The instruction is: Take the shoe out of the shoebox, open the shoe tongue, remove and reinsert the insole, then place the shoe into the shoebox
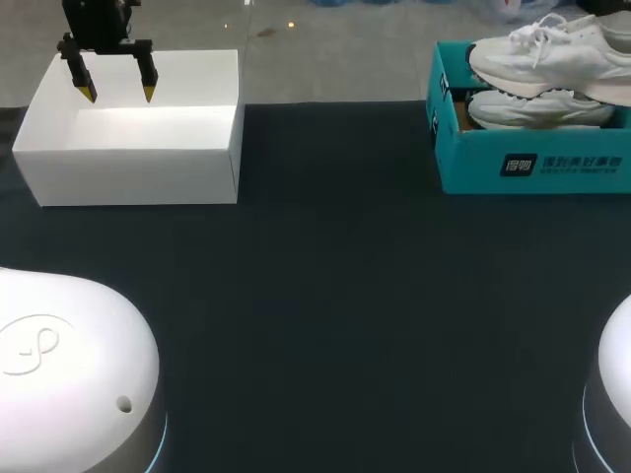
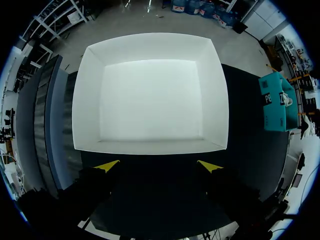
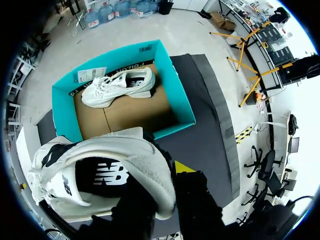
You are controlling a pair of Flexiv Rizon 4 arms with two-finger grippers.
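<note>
White low-top sneaker [image 3: 100, 175] hangs clamped at its heel in the right gripper [image 3: 162, 182] just above the open teal cardboard shoebox [image 3: 178, 97], while the left gripper [image 1: 118, 96] hovers, fingers spread, over a white open-topped box [image 1: 128, 172].

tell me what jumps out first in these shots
Most striking is the white shoe gripped by the right end effector, held above the teal shoebox, where a second shoe lies on the cardboard floor. At the table's far left, the left end effector hangs open over an empty white box.
</note>
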